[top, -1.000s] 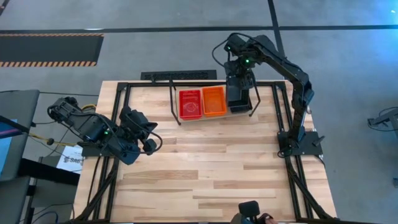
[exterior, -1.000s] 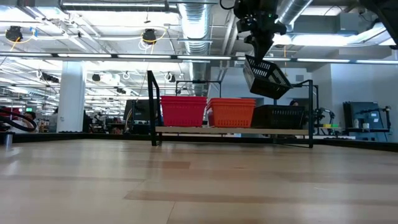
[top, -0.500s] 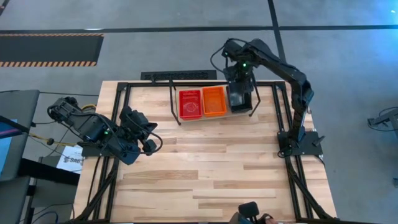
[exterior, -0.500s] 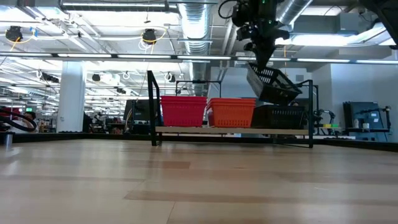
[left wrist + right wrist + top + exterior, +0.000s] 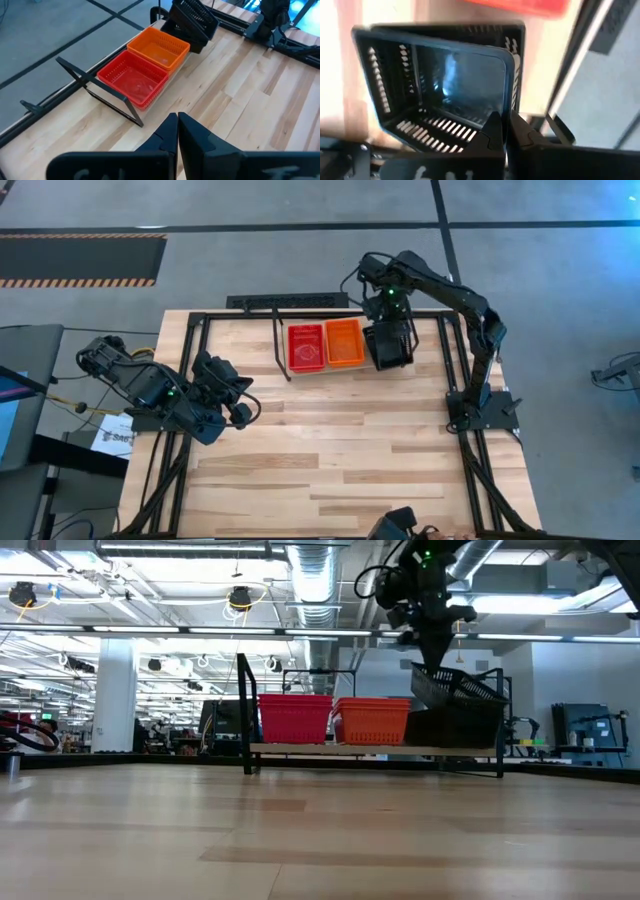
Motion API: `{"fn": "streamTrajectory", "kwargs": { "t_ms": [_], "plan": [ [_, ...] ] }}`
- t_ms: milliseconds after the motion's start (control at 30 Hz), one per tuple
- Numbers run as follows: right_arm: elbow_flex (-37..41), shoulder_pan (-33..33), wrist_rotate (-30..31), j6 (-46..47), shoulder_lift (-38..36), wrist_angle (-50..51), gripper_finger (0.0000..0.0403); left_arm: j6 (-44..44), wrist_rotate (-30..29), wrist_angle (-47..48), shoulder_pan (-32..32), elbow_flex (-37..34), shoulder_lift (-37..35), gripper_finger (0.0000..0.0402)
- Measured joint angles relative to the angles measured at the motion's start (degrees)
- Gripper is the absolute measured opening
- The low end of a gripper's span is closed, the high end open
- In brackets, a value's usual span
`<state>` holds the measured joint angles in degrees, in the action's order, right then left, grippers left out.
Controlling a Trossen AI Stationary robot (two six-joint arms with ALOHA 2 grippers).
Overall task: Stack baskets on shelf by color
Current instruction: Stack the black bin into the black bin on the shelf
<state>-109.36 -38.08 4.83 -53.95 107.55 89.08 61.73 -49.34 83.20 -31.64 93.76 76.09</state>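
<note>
Wooden table (image 5: 330,450) holds the shelf (image 5: 370,749); the low view shows the right gripper (image 5: 436,658) pinching a tilted black mesh basket (image 5: 456,690). Left gripper (image 5: 177,120) waits closed.

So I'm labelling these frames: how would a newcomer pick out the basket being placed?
Find the shelf at the table's far edge. Past its red basket and orange basket, the right pincer grips a black basket, the only tilted one.

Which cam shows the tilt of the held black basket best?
Low view: the black basket shows side-on, tilted over the black stack. High view shows only its top. Left wrist view shows it far off. Right wrist view sees only inside it.
</note>
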Motion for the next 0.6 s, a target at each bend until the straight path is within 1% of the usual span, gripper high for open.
{"fn": "streamTrajectory", "kwargs": {
  "t_ms": [100,367,533,600],
  "plan": [
    [0.97,0.08,-2.38,-0.13,-0.02,-0.87,0.0002,0.00,-0.05,-0.01,0.00,0.00,0.00,0.0000],
    [1.49,0.67,-3.38,0.74,-0.04,-1.67,0.0003,0.00,-0.39,-0.20,0.00,0.00,0.02,0.0000],
    [1.49,0.55,-3.38,7.34,-0.04,-3.51,0.0038,0.00,-0.39,-0.20,0.02,0.00,0.02,0.0000],
    [1.49,0.51,-3.38,7.88,-0.04,-4.04,0.0052,0.01,-0.39,-0.20,0.02,0.00,0.02,0.0000]
  ]
}}
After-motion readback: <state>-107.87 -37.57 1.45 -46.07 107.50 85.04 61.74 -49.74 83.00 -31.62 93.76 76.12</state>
